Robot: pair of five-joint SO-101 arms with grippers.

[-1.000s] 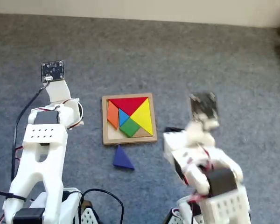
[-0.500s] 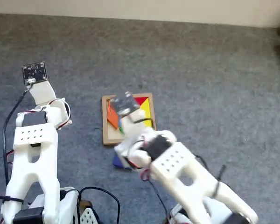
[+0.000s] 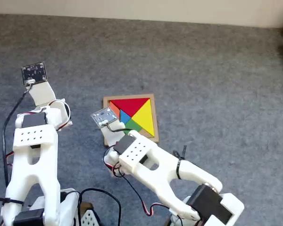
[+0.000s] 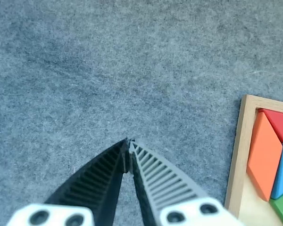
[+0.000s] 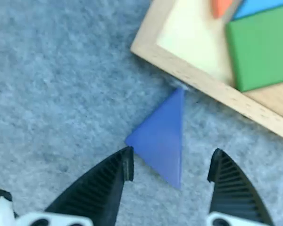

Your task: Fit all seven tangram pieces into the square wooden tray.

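Note:
The square wooden tray lies mid-table holding red, yellow, orange, light blue and green pieces. Its near-left corner floor is bare. A dark blue triangle lies on the carpet just outside the tray rim, one tip touching it. My right gripper is open, its fingers straddling the triangle's near end. My left gripper is shut on nothing over bare carpet, left of the tray.
Grey carpet covers the whole table. In the high view the right arm stretches over the tray's near-left corner and hides the blue triangle. The left arm stands well left of the tray.
The right arm swung from the tray's right side across to its near-left corner, over the blue triangle. The left arm shifted slightly left, then stayed still.

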